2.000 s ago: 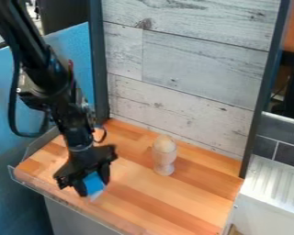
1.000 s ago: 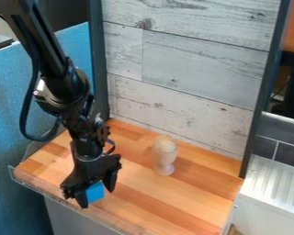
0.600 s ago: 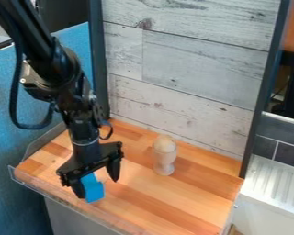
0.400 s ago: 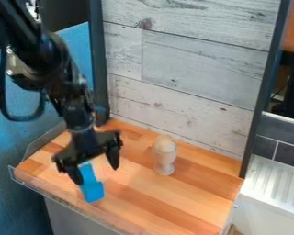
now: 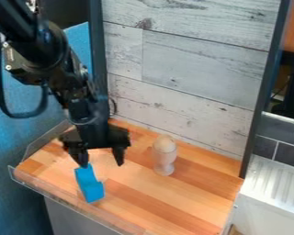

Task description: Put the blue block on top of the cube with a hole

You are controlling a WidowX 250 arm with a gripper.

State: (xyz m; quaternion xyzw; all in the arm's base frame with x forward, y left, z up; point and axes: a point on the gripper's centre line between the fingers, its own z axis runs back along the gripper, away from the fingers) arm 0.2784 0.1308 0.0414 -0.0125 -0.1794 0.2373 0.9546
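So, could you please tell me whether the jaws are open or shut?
Open: the jaws stand wide apart, with wooden countertop showing between them.

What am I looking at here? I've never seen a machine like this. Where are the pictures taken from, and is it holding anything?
The black machine is a robot arm, a bit like a mechanical shoulder, elbow and wrist. At its lower end is a two-fingered claw. Every picture comes from one fixed camera looking down at a slant.

On the wooden counter lies a blue block shape. To the right of it in the picture stands a pale cup with an egg-shaped piece on top.

The claw is open, with nothing gripped between its fingers. One fingertip is right by the block's far end; I can't tell whether they touch.
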